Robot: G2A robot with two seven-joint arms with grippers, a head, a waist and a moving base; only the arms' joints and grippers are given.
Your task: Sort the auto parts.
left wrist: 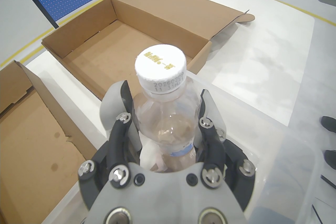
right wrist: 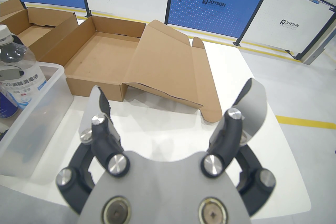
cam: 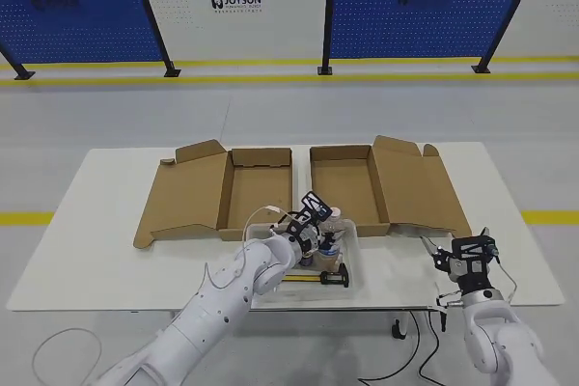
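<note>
Bottle (left wrist: 165,117) of clear plastic with a white cap is what we find nearest us, inside a clear plastic bin (left wrist: 236,97) that sits at the near edge of the white tabletop (cam: 106,251). The left hand (left wrist: 164,93) is closed on it, with one finger pressed against each side of the body just below the neck. The cap sticks out past the fingertips. From the right wrist view we see the bottle roughly upright, its top well above the bin's rim. We cannot tell whether its base rests on the bin floor. A black part (cam: 335,278) also lies in the bin, close to the near wall.

The right hand (right wrist: 173,89) hangs to the right of the bin, over bare tabletop near the front right corner and apart from everything else. Its fingers are spread wide and hold nothing.

Just behind the bin, two open cardboard boxes sit side by side. The right box (cam: 345,188) has its tray toward the middle and its right lid (cam: 410,183) folded out flat to the right. The left box (cam: 259,188) mirrors it, with its left lid (cam: 183,193) lying out to the left.

Beyond the far edge of the tabletop we see grey floor crossed by a yellow line (cam: 289,79). Behind that stand blue panels (cam: 77,29) and white ones on black posts.
</note>
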